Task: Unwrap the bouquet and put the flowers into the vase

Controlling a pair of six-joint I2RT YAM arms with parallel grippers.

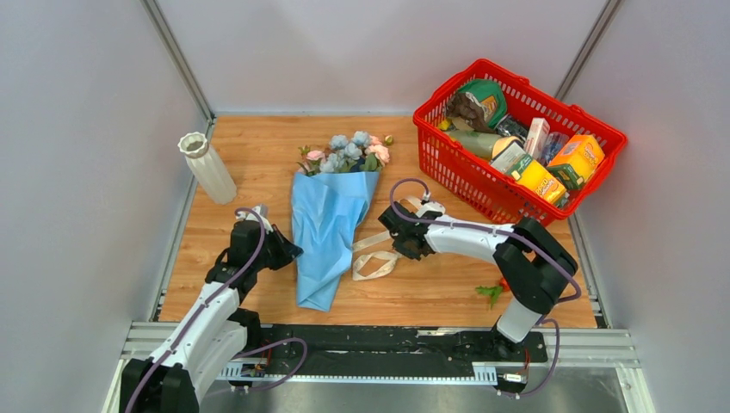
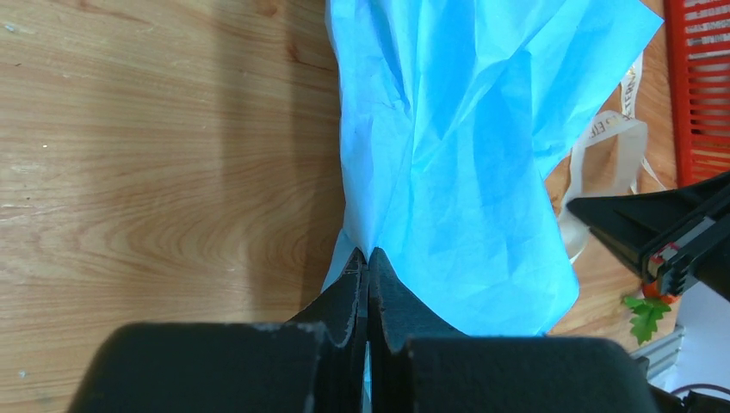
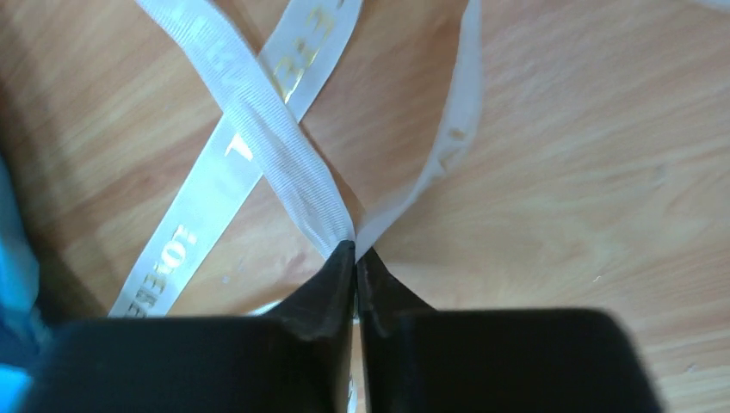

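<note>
The bouquet's blue paper cone [image 1: 324, 232] lies on the wooden table with the flowers [image 1: 349, 153], pink and pale blue, poking out of its far end. My left gripper [image 1: 288, 251] is shut on the cone's left edge; in the left wrist view the blue paper [image 2: 456, 163] runs into the closed left gripper [image 2: 368, 255]. The cream ribbon [image 1: 375, 260] lies loose to the right of the cone. My right gripper [image 1: 398, 243] is shut on it, and the ribbon [image 3: 258, 146] pinches into the right gripper [image 3: 355, 249]. The white ribbed vase [image 1: 207, 168] stands at the far left.
A red basket [image 1: 456, 168] full of groceries stands at the back right. A loose green sprig [image 1: 491, 292] lies near the right arm's base. Grey walls close in the table on three sides.
</note>
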